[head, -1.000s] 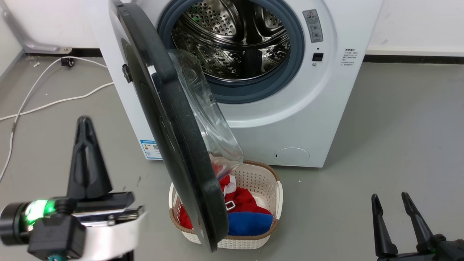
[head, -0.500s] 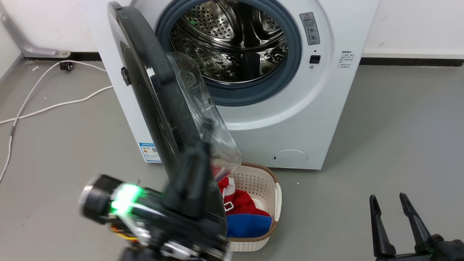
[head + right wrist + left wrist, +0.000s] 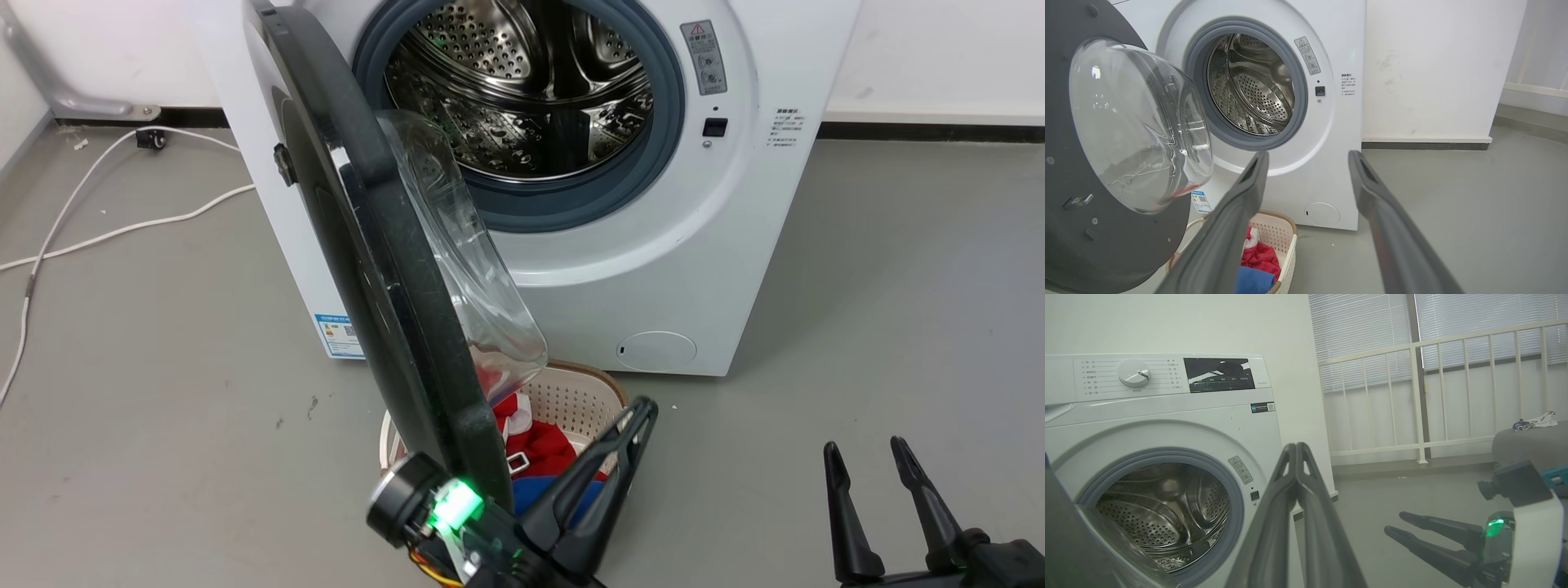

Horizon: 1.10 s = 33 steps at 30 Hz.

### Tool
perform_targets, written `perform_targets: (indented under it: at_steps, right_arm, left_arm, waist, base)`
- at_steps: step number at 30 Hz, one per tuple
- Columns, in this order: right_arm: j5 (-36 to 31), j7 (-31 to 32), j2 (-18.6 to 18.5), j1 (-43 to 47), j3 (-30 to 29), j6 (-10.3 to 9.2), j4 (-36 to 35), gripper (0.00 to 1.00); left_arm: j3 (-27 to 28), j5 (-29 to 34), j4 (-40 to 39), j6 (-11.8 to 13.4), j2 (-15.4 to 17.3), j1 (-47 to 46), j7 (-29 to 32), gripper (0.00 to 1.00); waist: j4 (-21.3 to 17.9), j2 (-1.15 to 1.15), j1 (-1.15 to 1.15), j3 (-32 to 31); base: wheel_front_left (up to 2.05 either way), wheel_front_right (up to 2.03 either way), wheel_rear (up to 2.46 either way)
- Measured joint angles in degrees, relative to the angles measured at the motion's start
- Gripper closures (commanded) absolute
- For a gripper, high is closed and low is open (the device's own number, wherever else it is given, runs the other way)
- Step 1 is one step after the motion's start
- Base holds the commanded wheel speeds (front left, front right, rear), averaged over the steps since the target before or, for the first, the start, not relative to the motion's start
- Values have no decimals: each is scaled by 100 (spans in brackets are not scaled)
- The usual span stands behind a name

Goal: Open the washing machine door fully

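The large round glossy black washing machine door, with a clear domed glass bowl at its centre, stands partly open. It is edge-on in the head view, hinged at the left of the white front-loading washing machine.

The left gripper, fingers pressed together, is just beside the door's lower rim, over the white perforated plastic laundry basket.

The right gripper, fingers spread, is well apart from the door.

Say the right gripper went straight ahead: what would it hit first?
Likely the washing machine, on its white front beside the drum opening; the way there looks free, though depth is unclear.
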Motion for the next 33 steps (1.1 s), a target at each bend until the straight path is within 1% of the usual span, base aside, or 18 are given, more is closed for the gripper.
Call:
perform_targets:
  at_steps: [7,13,19,23,33]
  right_arm:
    - [-13,0,0,-8,-22,0,38,0]
    - [-13,0,0,-77,-4,0,76,0]
    - [-30,0,0,-103,-12,0,135,0]
    - [-27,0,0,-102,-1,0,171,0]
    - [20,0,2,-69,79,0,246,0]
  left_arm:
    - [-79,-90,651,16,59,168,0,100]
    - [37,-222,1289,149,79,262,1,100]
    - [246,-334,1680,369,60,332,1,100]
    - [471,-387,1804,537,54,333,1,100]
    - [812,-431,1839,660,85,354,-4,100]
  waist:
    - [18,0,1,102]
    - [22,0,1,176]
    - [63,0,1,195]
    - [127,0,0,195]
    - [372,0,0,172]
  base:
    - [0,0,0]
    - [0,0,0]
    - [0,0,0]
    - [0,0,0]
    - [0,0,0]
